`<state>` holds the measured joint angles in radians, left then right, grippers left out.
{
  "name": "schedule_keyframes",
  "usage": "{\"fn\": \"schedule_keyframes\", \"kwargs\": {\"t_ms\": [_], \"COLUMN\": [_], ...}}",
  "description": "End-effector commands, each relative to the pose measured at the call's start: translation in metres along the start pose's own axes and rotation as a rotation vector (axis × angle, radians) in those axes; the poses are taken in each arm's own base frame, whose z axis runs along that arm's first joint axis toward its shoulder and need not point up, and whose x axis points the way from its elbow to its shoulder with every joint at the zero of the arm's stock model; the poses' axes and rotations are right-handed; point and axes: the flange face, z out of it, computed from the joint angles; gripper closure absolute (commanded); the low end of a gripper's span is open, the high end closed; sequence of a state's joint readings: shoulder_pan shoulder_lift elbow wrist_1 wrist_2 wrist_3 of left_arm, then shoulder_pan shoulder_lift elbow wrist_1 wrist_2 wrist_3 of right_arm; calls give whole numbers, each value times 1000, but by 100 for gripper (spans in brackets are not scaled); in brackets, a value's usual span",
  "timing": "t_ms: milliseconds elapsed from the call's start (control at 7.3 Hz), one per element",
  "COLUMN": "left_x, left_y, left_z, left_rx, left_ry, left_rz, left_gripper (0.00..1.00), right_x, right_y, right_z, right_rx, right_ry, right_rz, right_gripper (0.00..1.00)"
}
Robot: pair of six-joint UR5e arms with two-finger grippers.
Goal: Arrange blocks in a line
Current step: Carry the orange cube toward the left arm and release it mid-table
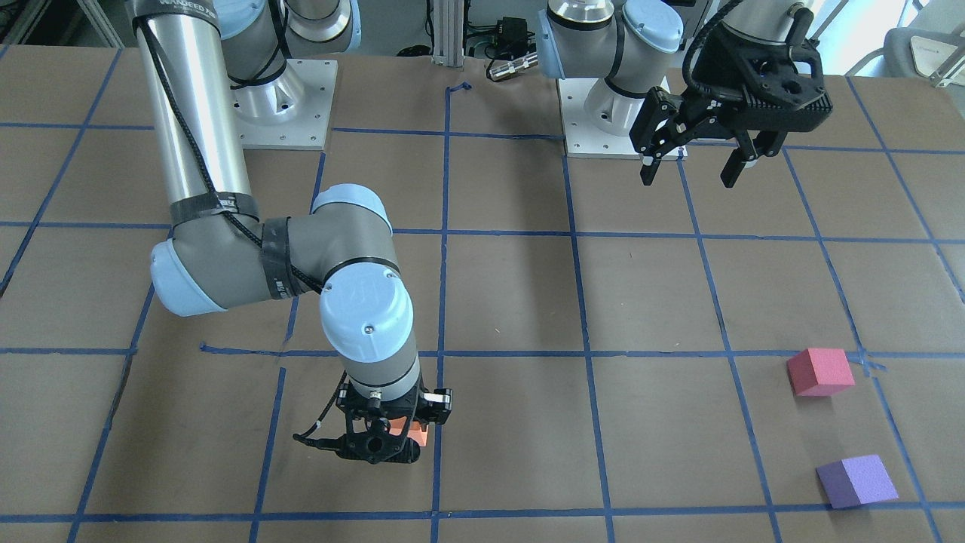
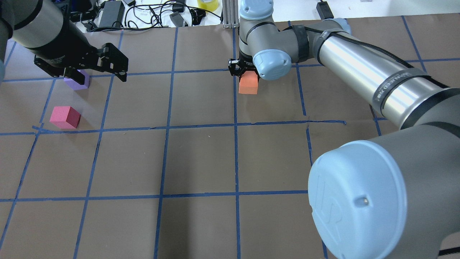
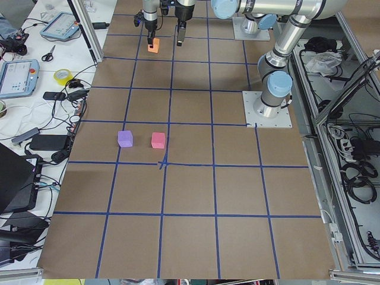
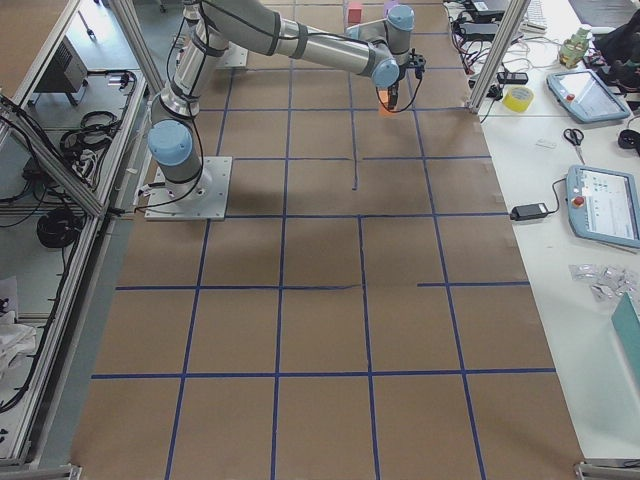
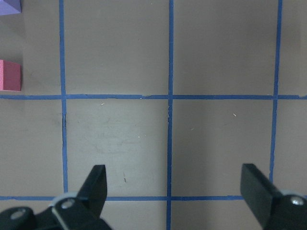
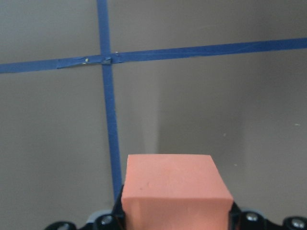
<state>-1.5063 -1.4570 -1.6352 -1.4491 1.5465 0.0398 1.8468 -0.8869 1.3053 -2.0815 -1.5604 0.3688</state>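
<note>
Right wrist-mounted view: orange block [image 6: 175,191] clamped in right tool [image 2: 248,75]; left tool [image 5: 172,184] spread apart.

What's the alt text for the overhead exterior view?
The right gripper, jaws shut on the orange block, sits beside a blue tape line. At left, the open left gripper partly hides the purple block, with the pinkish-red block nearer the camera.

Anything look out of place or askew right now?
Nothing damaged or tipped. The orange block sits square in the right claw, well apart from the pink block and purple block, both flat on the table. Left claw hangs open and empty. Some blue tape lines are patchy.
</note>
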Motion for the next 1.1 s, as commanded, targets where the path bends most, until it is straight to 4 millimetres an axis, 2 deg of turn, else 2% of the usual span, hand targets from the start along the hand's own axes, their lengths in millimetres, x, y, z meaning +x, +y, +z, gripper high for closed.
{"fn": "schedule_keyframes", "kwargs": {"t_ms": [0,274,411,548,685,822,959], "left_x": [0,0,0,0,-2,-3,-5], "left_y": [0,1,1,-1,2,1,-1], "left_z": [-1,-1,-2,-9,-15,-15,-15], "left_rx": [1,2,2,19,30,30,39], "left_ry": [-1,-1,0,-1,-5,-2,-1], "left_rz": [0,0,0,1,-4,-5,15], "left_gripper": [0,0,0,0,0,0,0], "right_x": [-36,-67,-68,-70,-70,-70,-70], "right_y": [3,5,6,7,7,7,7], "right_z": [24,34,36,37,35,32,30], "right_rx": [-12,-3,-9,-11,-8,-4,-4], "right_ry": [-1,-8,-5,-6,-6,-6,-6], "right_rz": [68,50,64,66,70,70,72], "right_gripper": [100,100,97,63,6,0,0]}}
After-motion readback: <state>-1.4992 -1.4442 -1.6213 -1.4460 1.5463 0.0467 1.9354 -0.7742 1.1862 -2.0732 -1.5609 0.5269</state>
